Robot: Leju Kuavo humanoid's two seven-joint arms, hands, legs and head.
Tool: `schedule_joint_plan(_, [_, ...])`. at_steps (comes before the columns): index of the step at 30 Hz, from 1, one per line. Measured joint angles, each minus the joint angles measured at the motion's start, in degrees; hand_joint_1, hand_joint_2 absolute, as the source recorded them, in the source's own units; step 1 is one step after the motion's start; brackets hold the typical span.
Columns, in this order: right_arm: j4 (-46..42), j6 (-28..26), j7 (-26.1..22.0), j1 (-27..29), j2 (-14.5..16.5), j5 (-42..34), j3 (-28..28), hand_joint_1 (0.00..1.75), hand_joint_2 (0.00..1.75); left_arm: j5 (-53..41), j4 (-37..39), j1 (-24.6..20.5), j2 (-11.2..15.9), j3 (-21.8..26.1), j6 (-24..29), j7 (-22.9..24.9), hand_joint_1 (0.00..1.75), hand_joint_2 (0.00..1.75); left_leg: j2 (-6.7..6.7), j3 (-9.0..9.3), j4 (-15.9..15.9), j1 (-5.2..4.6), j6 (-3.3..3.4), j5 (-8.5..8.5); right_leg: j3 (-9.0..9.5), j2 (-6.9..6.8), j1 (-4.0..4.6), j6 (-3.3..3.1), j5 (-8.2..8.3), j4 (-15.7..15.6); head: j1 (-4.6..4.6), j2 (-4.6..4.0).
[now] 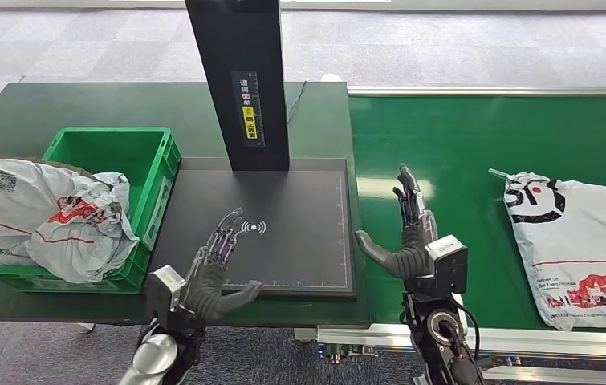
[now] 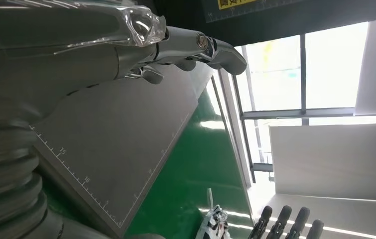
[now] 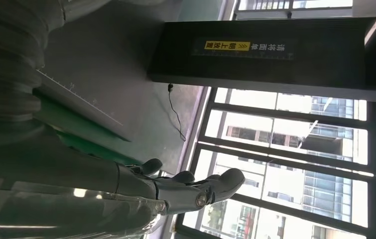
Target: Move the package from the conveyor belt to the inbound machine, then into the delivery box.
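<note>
Head view: the left hand [image 1: 217, 269] hovers at 7 o'clock over the black inbound machine [image 1: 299, 241], fingers spread, holding nothing. The right hand [image 1: 406, 237] is at 5 o'clock above the green conveyor belt [image 1: 460, 144], also spread and empty. The package [image 1: 580, 249] lies on the belt at 3 o'clock, well apart from both hands. The green delivery box [image 1: 159, 172] at 9 o'clock on the counter [image 1: 34, 120] contains grey bags [image 1: 50, 212].

Left wrist view: the fingers [image 2: 220, 52] are stretched above the plate, touching nothing.

Right wrist view: the fingers [image 3: 210, 186] are extended and free
</note>
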Motion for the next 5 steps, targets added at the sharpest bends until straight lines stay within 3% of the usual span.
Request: schedule_joint_plan(5, [-2.8, 1.0, 1.5, 1.7, 0.6, 2.0, -0.8, 0.00, 1.75, -0.6, -0.6, 0.1, -0.8, 0.2, -0.8, 0.4, 0.00, 1.75, 0.00, 0.00, 0.0, 0.00, 0.00, 0.00, 0.00, 0.00, 0.00, 0.00, 0.00, 0.0, 0.00, 0.00])
